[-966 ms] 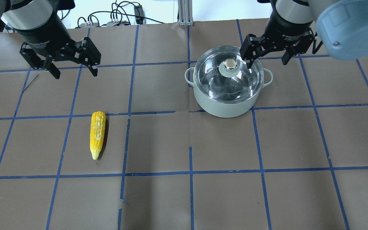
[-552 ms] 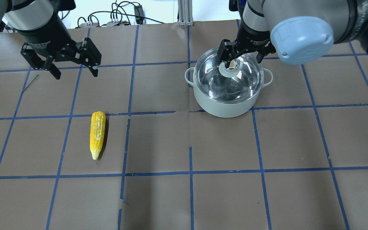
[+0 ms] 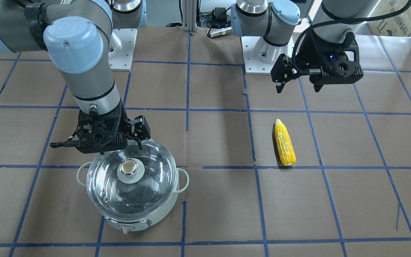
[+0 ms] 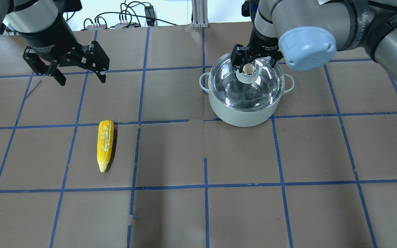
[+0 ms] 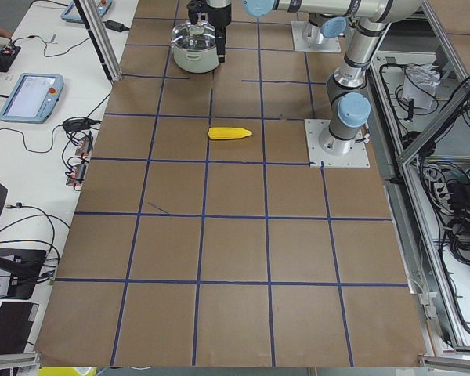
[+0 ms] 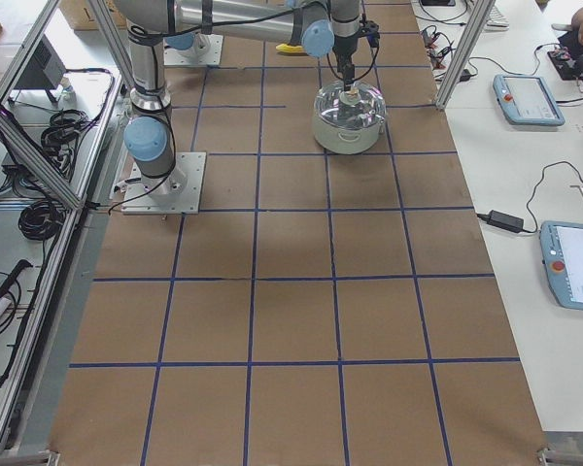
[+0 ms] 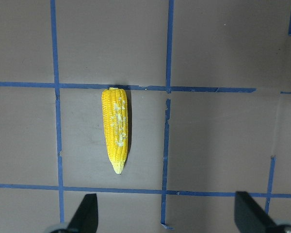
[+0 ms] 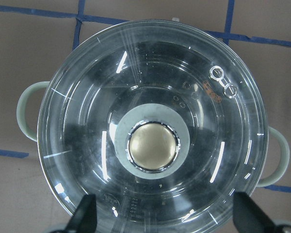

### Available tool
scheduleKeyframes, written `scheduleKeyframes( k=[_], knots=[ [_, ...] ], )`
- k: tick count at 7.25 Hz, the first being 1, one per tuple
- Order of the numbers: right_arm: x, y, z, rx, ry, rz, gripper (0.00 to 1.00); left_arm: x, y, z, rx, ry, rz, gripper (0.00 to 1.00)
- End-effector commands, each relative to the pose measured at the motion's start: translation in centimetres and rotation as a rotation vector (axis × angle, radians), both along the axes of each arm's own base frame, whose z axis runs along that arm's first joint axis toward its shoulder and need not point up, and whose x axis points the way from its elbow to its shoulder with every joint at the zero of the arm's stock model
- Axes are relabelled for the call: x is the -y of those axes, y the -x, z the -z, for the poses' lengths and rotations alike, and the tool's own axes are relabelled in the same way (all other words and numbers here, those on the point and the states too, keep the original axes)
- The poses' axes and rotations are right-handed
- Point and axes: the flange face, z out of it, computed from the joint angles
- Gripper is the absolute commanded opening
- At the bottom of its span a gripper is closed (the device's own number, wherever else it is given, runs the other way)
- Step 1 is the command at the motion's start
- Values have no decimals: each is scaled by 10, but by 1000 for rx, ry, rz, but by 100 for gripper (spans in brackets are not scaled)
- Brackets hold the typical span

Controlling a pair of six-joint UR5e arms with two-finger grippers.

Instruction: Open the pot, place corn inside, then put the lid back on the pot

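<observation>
The pale mint pot [image 4: 243, 116] stands at the back right of the table with the clear glass lid [image 4: 265, 86] on it. The lid's tan-topped knob [image 4: 248, 69] is in the middle. My right gripper [image 4: 255, 63] hangs open above the lid, close to the knob and not touching it. In the right wrist view its fingers [image 8: 86, 213] sit wide apart below the knob [image 8: 153, 147]. The yellow corn [image 4: 105, 144] lies on the table at the left, its point toward the front. My left gripper [image 4: 81, 81] is open and empty, high above the table behind the corn [image 7: 116, 128].
The table is brown paper with a blue tape grid [image 4: 205, 186]. Cables and plugs [image 4: 126, 19] lie at the back edge. The arms' base plates [image 3: 266, 53] are at the robot's side. Side benches hold tablets [image 6: 530, 97].
My right gripper has moved left from beside the pot's back right to over the lid's knob. The left gripper, corn, pot and lid have not moved.
</observation>
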Motion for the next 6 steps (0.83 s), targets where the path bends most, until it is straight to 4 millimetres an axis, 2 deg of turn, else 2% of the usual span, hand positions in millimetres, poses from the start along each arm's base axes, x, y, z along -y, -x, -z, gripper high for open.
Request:
scheduleKeyframes(
  k=[1, 3, 6],
  knots=[
    [8, -2, 3, 1, 2, 2, 100, 1, 1, 2, 0, -3, 1, 100],
    [28, -3, -4, -2, 13, 5, 100, 3, 0, 3, 0, -5, 0, 100],
    [35, -5, 15, -2, -14, 12, 100, 3, 0, 3, 0, -5, 1, 100]
  ],
)
